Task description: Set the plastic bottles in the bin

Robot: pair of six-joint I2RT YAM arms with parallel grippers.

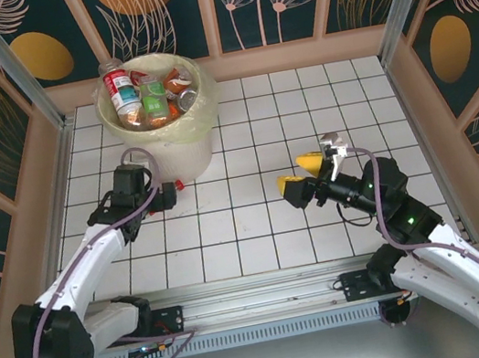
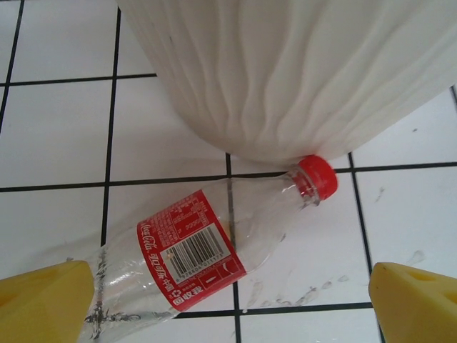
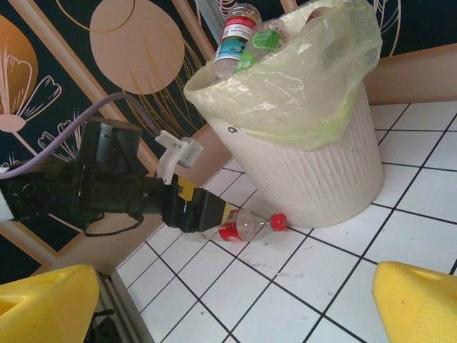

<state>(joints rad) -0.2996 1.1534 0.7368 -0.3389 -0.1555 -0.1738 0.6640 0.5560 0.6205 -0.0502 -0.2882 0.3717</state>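
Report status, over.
Left jaws open at the bottle. Right jaws open, holding nothing. Bottle on its side, red cap against the bin. Bin heaped full; its wall may crowd the grasp.

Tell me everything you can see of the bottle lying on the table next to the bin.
The bottle is small, clear plastic, seemingly empty, with a red cap and a red barcode label. It lies on its side on the white tiled table, cap against the foot of the bin. The left gripper hangs open over it, not gripping.
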